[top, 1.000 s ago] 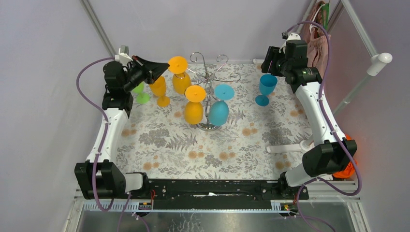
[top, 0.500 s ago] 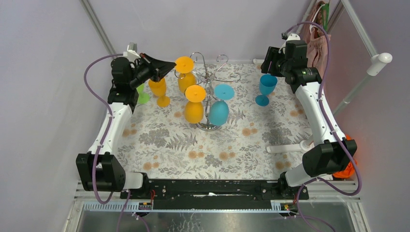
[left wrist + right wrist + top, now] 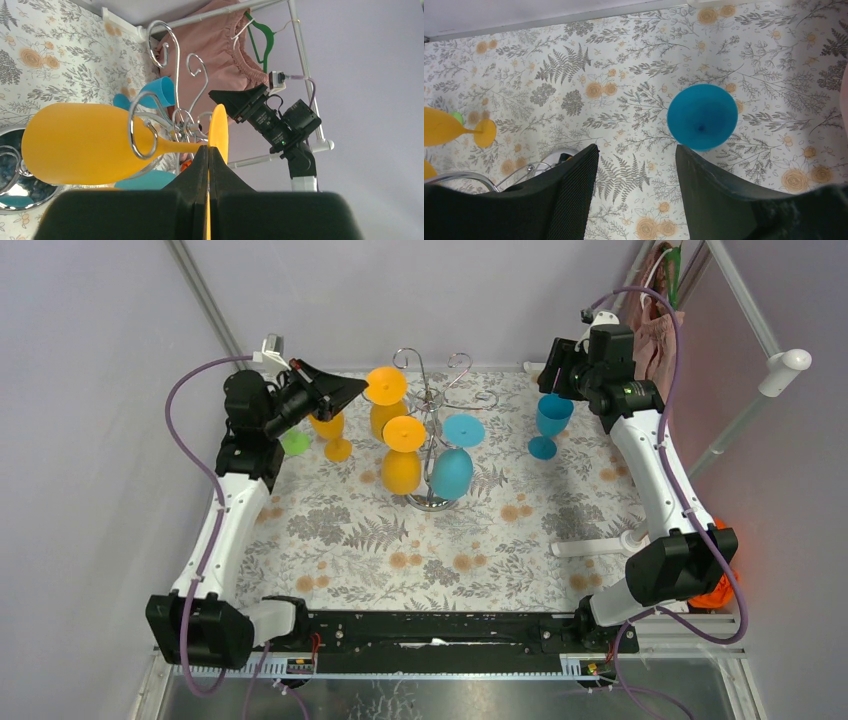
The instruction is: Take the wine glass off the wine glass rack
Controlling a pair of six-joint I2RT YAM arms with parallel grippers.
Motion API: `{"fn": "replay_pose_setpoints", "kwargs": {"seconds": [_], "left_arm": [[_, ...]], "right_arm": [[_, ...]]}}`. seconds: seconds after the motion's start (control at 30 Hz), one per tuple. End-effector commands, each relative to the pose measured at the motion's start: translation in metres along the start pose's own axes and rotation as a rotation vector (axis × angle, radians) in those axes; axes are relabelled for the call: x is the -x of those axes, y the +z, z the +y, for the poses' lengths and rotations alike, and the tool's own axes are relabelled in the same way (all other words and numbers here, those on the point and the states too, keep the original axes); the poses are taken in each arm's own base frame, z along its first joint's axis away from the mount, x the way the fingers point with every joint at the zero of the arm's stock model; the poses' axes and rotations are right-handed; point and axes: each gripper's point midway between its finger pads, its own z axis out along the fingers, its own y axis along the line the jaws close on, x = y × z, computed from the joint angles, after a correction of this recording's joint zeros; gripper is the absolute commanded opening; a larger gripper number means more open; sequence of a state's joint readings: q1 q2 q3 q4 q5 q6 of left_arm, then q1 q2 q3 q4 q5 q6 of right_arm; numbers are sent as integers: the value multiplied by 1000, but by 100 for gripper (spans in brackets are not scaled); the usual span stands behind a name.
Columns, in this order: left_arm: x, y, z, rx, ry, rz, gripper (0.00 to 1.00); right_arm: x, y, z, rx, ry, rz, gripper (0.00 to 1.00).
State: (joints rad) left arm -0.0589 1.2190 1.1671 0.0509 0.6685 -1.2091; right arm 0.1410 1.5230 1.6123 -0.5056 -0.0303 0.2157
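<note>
Pinching the hanging orange wine glass (image 3: pixel 85 145) by its foot, at ten o'clock of the wine glass rack (image 3: pixel 432 502), my left gripper (image 3: pixel 208 150) is clamped tight. Next I slide it outward. The right gripper (image 3: pixel 636 150) is spread wide and holds nothing.

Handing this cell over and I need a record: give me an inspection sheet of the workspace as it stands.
Surface: floral cloth covers the table.
Job's things: wine glass rack mid-table; rear orange wine glass, front orange wine glass and hanging teal wine glass hang on it bowl-down.
Clutter: standing orange glass, green glass partly hidden by the left arm, standing teal glass.
Grippers: left gripper jaws shut on the rear orange wine glass's foot; right gripper jaws open, empty, near the standing teal glass.
Cables: purple cable loops along each arm.
Surroundings: pink garment on green hanger.
</note>
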Motion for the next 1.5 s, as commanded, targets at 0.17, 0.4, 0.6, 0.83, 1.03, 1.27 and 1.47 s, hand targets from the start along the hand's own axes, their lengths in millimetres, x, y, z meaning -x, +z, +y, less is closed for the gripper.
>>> {"fn": "replay_pose_setpoints", "kwargs": {"seconds": [0.17,0.4,0.6,0.83,1.03,1.27,1.47], "left_arm": [[-22,-20,22,68,-1,14,0],[-11,-37,33,130,14,-45,0],[24,-63,22,196,89,-172,0],[42,-70,-3,186,149,-227,0],[62,-63,-50,56,181,-258,0],[82,-64,-152,-303,230,-294,0],[83,-74,-205,-643,267,-263,0]], "right_arm": [[12,-6,8,43,12,-48,66],[9,-4,8,49,14,-40,66],[7,-2,9,54,16,-36,66],[7,-2,10,62,20,-33,66],[5,-3,16,94,30,-33,66],[13,-13,32,181,51,-72,66],[30,-23,47,258,74,-156,66]]}}
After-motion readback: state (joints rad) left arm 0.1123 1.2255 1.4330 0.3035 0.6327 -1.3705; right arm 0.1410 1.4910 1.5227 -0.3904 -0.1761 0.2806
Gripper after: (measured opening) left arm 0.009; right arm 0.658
